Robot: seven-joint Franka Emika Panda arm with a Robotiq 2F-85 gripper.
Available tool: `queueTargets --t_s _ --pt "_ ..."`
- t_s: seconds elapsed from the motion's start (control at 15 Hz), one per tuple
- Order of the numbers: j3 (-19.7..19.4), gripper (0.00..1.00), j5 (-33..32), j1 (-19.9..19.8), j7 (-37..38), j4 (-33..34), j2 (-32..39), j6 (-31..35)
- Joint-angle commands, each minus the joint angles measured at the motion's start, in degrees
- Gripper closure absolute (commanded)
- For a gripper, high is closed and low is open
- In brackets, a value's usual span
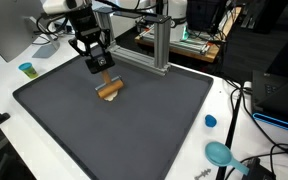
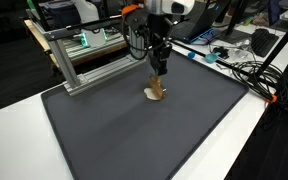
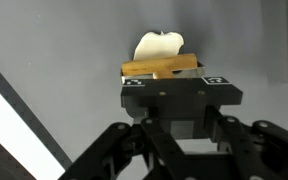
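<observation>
My gripper (image 1: 102,70) (image 2: 157,74) hangs over the far middle of a dark grey mat (image 1: 134,130) (image 2: 144,135). Its fingers look drawn together on the upper part of a tan wooden object (image 1: 109,91) (image 2: 156,94), whose lower end is at or just above the mat. In the wrist view the wooden object (image 3: 159,68) is a horizontal wooden roller, with a separate flat cream-white piece on the mat beyond it. The gripper body hides the fingertips there.
An aluminium frame (image 1: 154,45) (image 2: 84,55) stands at the mat's far edge, close behind the gripper. On the white table are a small teal cup (image 1: 26,69), a blue cap (image 1: 210,121), a teal round tool (image 1: 220,153) and cables (image 2: 249,75).
</observation>
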Motion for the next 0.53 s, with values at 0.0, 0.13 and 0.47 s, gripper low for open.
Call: queueTargets --t_s 0.0,0.13,0.47 --pt "-0.5 0.79 0.5 0.3 0.2 0.8 -1.1 -2.0" --pt "-0.6 0.79 0.3 0.4 0.3 1.3 -0.2 -3.0" --pt "-1.2 0.79 -0.6 0.3 1.3 2.3 3.6 -2.4"
